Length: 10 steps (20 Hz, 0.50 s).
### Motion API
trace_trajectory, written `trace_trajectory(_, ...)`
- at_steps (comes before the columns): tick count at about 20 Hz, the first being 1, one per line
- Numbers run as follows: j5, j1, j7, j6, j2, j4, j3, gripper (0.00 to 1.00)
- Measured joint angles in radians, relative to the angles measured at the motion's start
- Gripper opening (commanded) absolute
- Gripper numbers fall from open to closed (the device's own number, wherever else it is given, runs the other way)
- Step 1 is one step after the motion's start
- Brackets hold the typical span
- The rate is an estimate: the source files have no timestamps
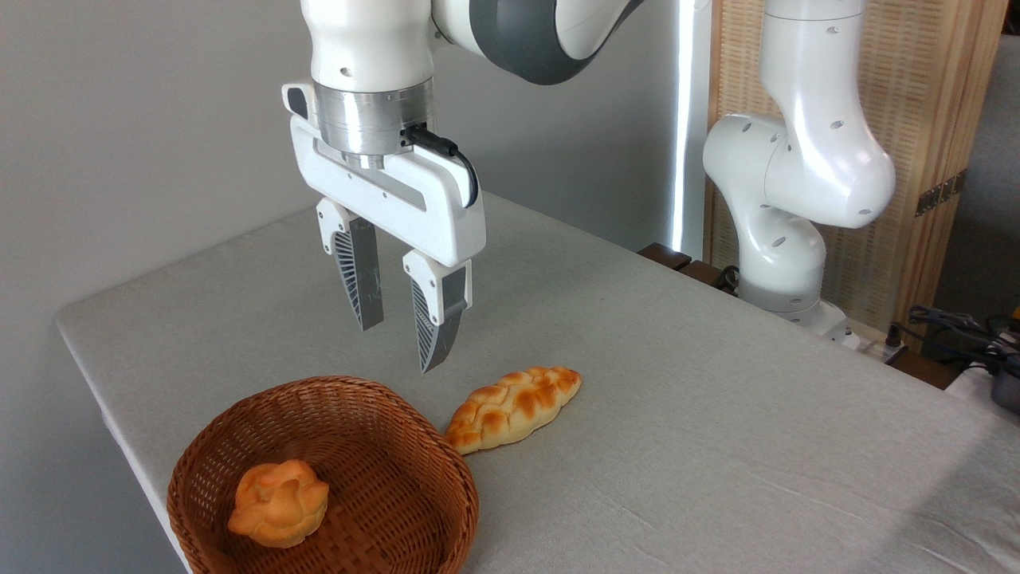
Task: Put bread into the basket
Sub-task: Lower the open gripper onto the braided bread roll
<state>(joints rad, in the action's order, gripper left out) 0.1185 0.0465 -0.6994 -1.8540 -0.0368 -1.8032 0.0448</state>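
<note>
1 bread [514, 407] on table | 1 basket [414, 446] | 1 bun [279, 503] inside | jaws apart, empty

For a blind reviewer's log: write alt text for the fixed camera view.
A white robot arm's open gripper hangs empty above a grey table, over the gap between a wicker basket and a braided bread loaf lying just right of its rim. A small round bun sits inside the basket.

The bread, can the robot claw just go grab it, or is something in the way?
Nothing visible blocks it. The open gripper hangs in the air above the table, and the bread lies bare on the cloth beside the basket. The basket holds only a small bun, with room left.
</note>
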Motion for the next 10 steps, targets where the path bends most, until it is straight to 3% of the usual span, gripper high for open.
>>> trace_trajectory(2, -0.006, -0.002, -0.008, 0.001, -0.001, -0.018, 0.000, 1.00)
trace_trajectory(5, -0.053, -0.004, -0.103, -0.004, -0.017, -0.099, 0.000, 1.00)
trace_trajectory(10, -0.061, -0.007, -0.203, -0.050, -0.071, -0.258, 0.000, 1.00)
